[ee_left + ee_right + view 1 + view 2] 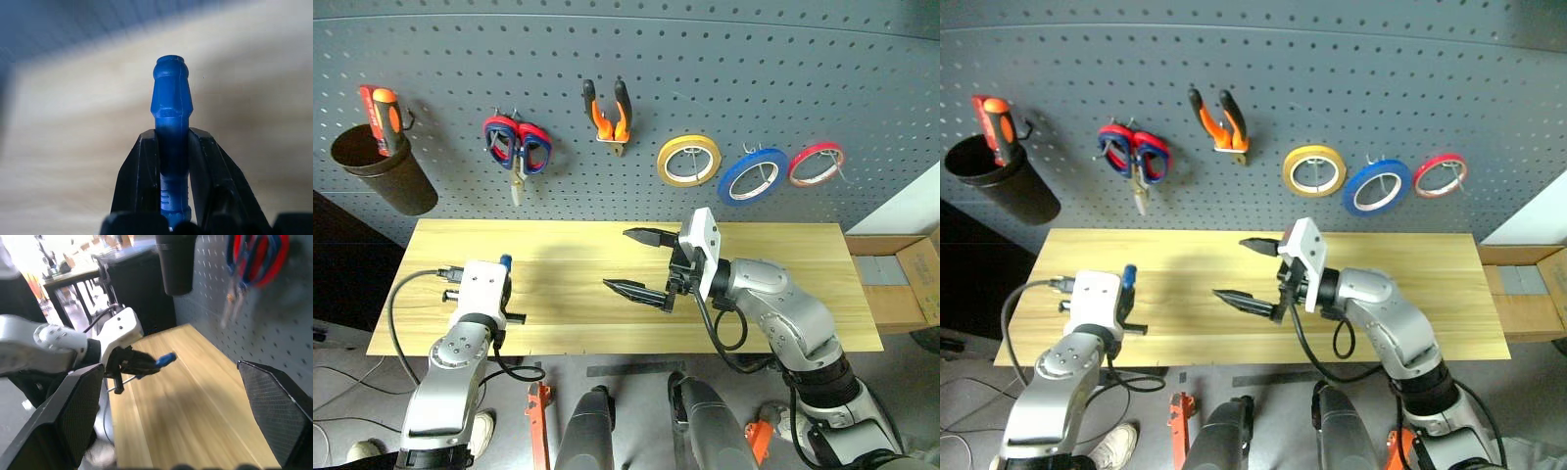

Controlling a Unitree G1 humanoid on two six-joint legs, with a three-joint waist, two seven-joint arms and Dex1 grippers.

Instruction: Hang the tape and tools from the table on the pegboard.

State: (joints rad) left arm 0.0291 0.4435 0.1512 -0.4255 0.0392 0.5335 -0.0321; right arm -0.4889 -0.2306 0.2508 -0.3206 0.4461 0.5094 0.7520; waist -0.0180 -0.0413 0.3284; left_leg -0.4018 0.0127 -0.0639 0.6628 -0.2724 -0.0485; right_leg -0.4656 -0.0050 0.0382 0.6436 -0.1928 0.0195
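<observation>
My left gripper (172, 142) is shut on the small blue-handled screwdriver (171, 107), held level above the left end of the wooden table (783, 255); the blue handle tip (505, 260) pokes out past the wrist. My right gripper (619, 259) hangs open over the table's middle, pointing left, with nothing between its fingers. On the pegboard (754, 69) hang the blue tape (753, 176), the orange-and-black pliers (608, 113) and the red-and-blue-handled scissors (1112, 149).
The scissors (536, 149) have red and blue handles. A yellow roll (688, 161) and a red roll (817, 164) flank the blue tape. A black cup (382, 166) with an orange-red screwdriver (383, 116) hangs at the far left. A cardboard box (906, 279) sits off the table's right end.
</observation>
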